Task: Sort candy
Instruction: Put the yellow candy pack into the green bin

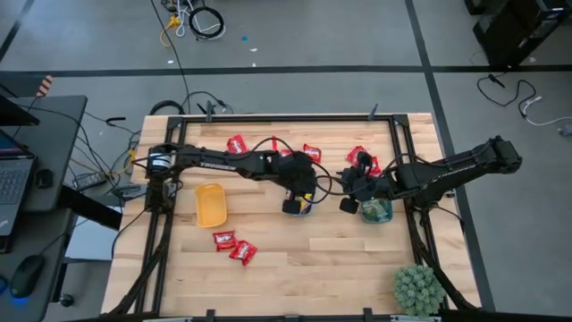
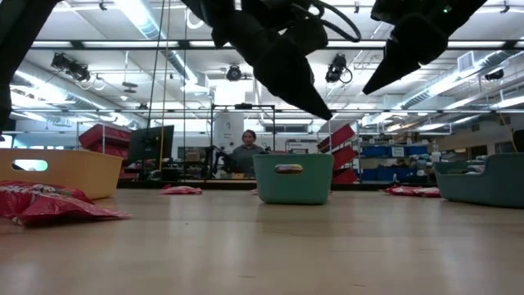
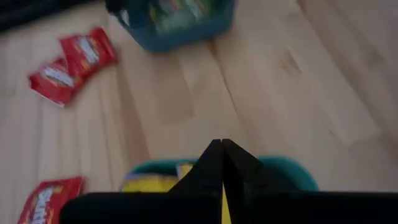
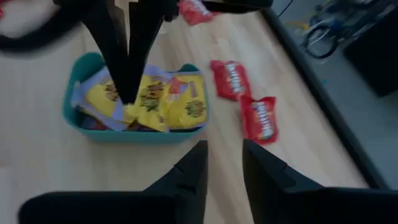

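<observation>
Right wrist view is showing the yellow packets piling up in a teal tray, with the left gripper held above them, its jaws pressed together and a sliver of yellow showing between them in its own wrist view. Whether it is pinching a packet or just letting go, I cannot tell. Two red packets are lying loose on the tabletop just beside that tray. Overhead, more red packets are sitting near the yellow-orange tray, which is looking empty, and others are scattered along the far side. A second teal tray is holding green packets. The right gripper is hovering nearby, jaws apart and empty. I'd judge the yellows and greens mostly sorted, the reds not yet started.
</observation>
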Motion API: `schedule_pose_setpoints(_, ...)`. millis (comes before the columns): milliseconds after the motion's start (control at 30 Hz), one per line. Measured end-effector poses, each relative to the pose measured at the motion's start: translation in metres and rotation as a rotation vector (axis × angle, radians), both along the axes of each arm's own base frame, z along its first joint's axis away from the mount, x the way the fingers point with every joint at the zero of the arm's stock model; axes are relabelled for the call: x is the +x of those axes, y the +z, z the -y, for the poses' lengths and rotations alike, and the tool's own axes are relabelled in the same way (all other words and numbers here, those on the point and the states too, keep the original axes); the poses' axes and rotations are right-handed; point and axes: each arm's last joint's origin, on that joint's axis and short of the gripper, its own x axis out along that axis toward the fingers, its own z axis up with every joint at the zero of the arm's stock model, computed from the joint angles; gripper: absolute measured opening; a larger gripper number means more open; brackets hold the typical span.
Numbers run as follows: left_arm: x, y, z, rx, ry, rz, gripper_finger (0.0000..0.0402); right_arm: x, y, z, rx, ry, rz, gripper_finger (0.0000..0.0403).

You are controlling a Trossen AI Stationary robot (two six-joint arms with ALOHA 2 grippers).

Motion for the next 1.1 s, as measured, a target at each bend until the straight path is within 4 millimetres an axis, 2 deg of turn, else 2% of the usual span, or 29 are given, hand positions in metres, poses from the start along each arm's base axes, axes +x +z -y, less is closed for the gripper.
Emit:
schedule_pose_setpoints(200, -0.012, -0.012, 0.002, -0.091, -0.012, 0.229, 0.0002, -0.002, -0.020, 0.001, -0.064, 0.000, 0.085, 0.0007)
schedule_pose_setpoints(433, -0.043, -0.024, 0.006, -0.270, -0.035, 0.490, 0.0001, 0.006, -0.058, 0.012, 0.019, 0.040, 0.332, 0.0002)
schedule_pose_setpoints(567, -0.065, -0.036, 0.012, -0.371, -0.024, 0.619, 0.0001, 0.017, -0.070, 0.021, 0.069, 0.062, 0.443, 0.0003)
schedule_pose_setpoints(833, -0.105, -0.072, 0.020, -0.372, 0.027, 0.683, 0.0002, 0.049, -0.095, 0.028, 0.131, 0.097, 0.436, 0.0004)
schedule_pose_setpoints(967, -0.112, -0.079, 0.030, -0.416, -0.054, 0.640, 0.0012, 0.067, -0.106, 0.028, 0.160, 0.132, 0.399, 0.0001)
schedule_pose_setpoints(1100, -0.112, -0.085, 0.037, -0.411, -0.051, 0.581, 0.0017, 0.082, -0.116, 0.033, 0.163, 0.121, 0.366, 0.0001)
